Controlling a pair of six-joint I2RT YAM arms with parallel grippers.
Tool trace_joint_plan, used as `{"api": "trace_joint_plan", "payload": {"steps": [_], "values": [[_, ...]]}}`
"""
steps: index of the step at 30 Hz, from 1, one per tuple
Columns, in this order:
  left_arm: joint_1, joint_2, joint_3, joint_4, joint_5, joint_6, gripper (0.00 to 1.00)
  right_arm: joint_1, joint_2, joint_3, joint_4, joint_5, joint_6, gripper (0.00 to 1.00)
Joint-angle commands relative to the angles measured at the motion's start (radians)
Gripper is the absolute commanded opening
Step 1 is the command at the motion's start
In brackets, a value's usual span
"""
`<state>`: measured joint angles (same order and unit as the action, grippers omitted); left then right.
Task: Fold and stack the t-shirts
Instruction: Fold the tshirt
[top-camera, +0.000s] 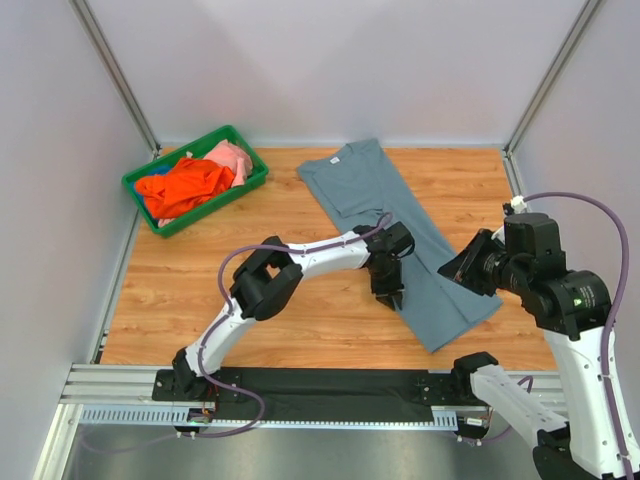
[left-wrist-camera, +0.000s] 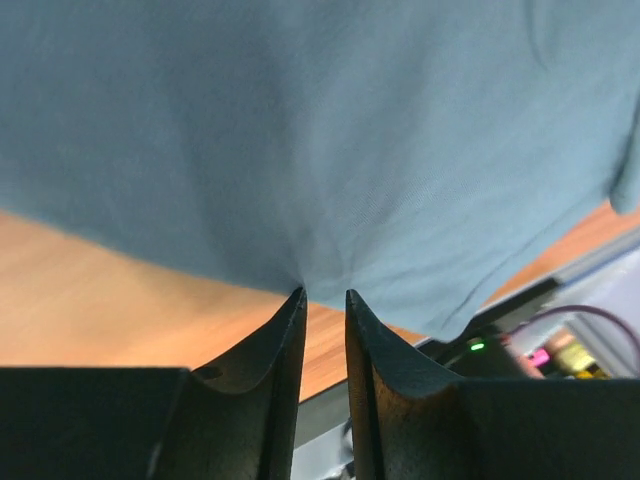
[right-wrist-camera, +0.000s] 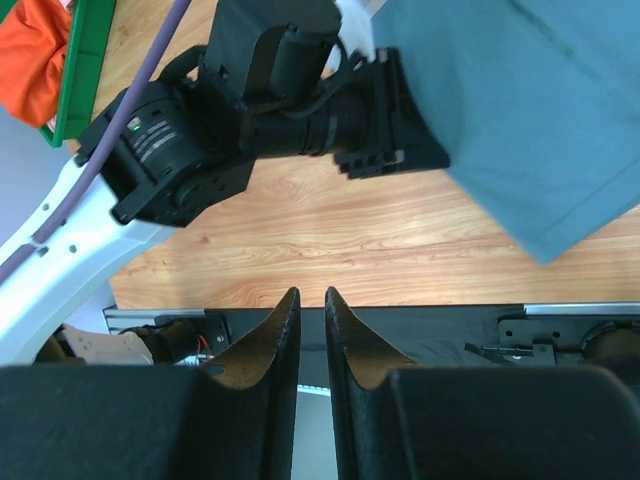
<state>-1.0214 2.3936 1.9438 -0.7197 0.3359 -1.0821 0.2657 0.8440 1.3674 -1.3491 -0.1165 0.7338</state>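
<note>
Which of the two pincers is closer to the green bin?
Left. The left pincer is over the grey shirt mid-table; the right pincer is farther from the bin, beyond the shirt's right edge.

grey-blue t-shirt (top-camera: 400, 235): slate grey-blue, soft fabric; lies flat on the wooden table, folded into a long narrow strip running diagonally from the far middle of the table towards its near right; neck end nearest the green bin, hem end at the near right; left-hand long edge pinched into a small pucker

orange t-shirt (top-camera: 183, 186): bright orange; crumpled in a heap inside the green bin, filling its middle

pink t-shirt (top-camera: 232, 158): pale pink; bunched in the green bin's far end, touching the orange t-shirt
</note>
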Motion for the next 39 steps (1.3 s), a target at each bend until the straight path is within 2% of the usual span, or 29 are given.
{"api": "trace_joint_plan", "payload": {"steps": [1, 5, 12, 17, 19, 22, 24, 29, 34, 39], "values": [[0.000, -0.091, -0.132, -0.256, -0.146, 0.060, 0.30, -0.002, -0.011, -0.013, 0.025, -0.038, 0.001, 0.18], [0.018, -0.221, -0.316, -0.279, -0.204, 0.070, 0.30, -0.002, 0.001, -0.057, 0.048, -0.054, -0.005, 0.19], [0.041, -0.416, -0.509, -0.337, -0.304, 0.094, 0.31, -0.002, 0.030, -0.178, 0.039, -0.019, -0.054, 0.21], [0.060, -0.592, -0.612, -0.278, -0.240, 0.113, 0.40, -0.002, 0.107, -0.298, 0.056, -0.041, -0.097, 0.27], [0.060, -0.611, -0.626, -0.251, -0.187, 0.145, 0.47, -0.002, 0.133, -0.336, 0.070, -0.054, -0.116, 0.29], [0.057, -0.631, -0.684, -0.181, -0.018, 0.139, 0.48, -0.002, 0.208, -0.421, 0.094, -0.045, -0.140, 0.32], [0.055, -0.646, -0.738, -0.065, 0.043, 0.091, 0.49, -0.002, 0.231, -0.456, 0.114, -0.034, -0.157, 0.32], [0.038, -0.640, -0.839, 0.023, 0.104, 0.025, 0.52, 0.004, 0.285, -0.534, 0.217, -0.032, -0.148, 0.30], [0.001, -0.602, -0.873, 0.221, 0.192, -0.036, 0.54, 0.049, 0.314, -0.583, 0.290, -0.031, -0.151, 0.29], [-0.035, -0.533, -0.813, 0.212, 0.199, -0.055, 0.54, 0.067, 0.331, -0.602, 0.301, -0.018, -0.152, 0.29]]}}
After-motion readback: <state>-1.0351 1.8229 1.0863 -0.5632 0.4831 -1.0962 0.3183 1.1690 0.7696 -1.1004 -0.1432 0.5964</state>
